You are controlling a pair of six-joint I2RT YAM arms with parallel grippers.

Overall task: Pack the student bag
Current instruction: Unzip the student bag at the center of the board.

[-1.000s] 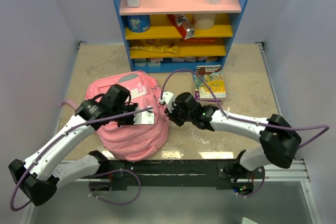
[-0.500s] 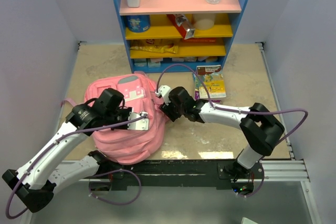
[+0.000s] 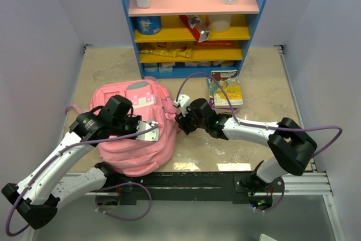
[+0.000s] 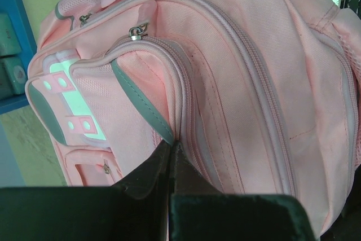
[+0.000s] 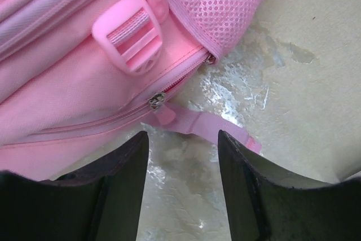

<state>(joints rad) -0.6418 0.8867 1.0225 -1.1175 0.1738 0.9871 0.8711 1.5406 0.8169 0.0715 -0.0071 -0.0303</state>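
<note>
The student bag (image 3: 128,152) is a soft pink backpack lying on the table in front of the left arm. My left gripper (image 3: 145,130) rests on top of it. In the left wrist view the fingers are pressed together (image 4: 171,145), pinching the fabric at the grey-trimmed pocket seam of the bag (image 4: 242,83). My right gripper (image 3: 178,119) is open and empty at the bag's right side. In the right wrist view (image 5: 183,139) its jaws stand apart just short of a zip pull (image 5: 157,101) and a loose pink strap (image 5: 210,129) on the table.
A blue shelf unit (image 3: 192,26) with pink and yellow shelves stands at the back, holding bottles, a tin and snack packs. A picture book (image 3: 225,90) lies on the table right of the bag. Grey walls close in on both sides.
The left gripper has drawn back to the left with the bag fabric, and the bag has shifted left. The right gripper moved in to the bag's right edge and eased slightly back.
</note>
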